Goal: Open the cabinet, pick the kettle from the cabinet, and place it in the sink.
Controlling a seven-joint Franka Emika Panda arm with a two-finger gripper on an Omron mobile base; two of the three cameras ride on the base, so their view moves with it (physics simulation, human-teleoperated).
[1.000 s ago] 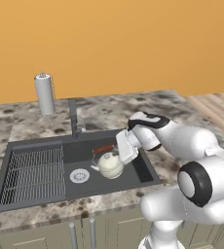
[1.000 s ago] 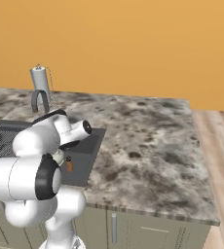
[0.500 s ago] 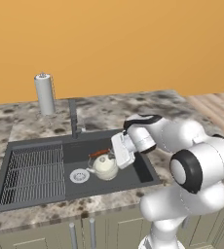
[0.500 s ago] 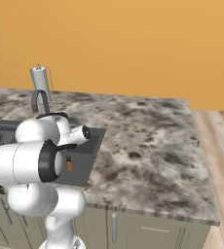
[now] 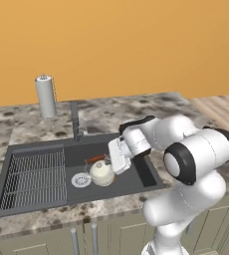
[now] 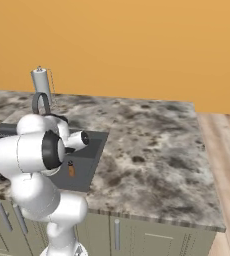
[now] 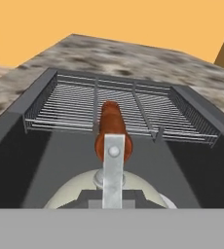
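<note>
The kettle (image 5: pixel 101 172) sits low in the sink (image 5: pixel 37 199) beside the drain, its handle clenched in the jaws of the gripper (image 5: pixel 112 160), so the carry looks done and what remains, I judge, is letting go and lifting clear.

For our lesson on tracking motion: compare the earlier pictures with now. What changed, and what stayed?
The pincer, shut on the kettle, carried it leftward and lower in the sink, toward the drain. The grip held; the faucet and paper towel roll stayed put.
</note>
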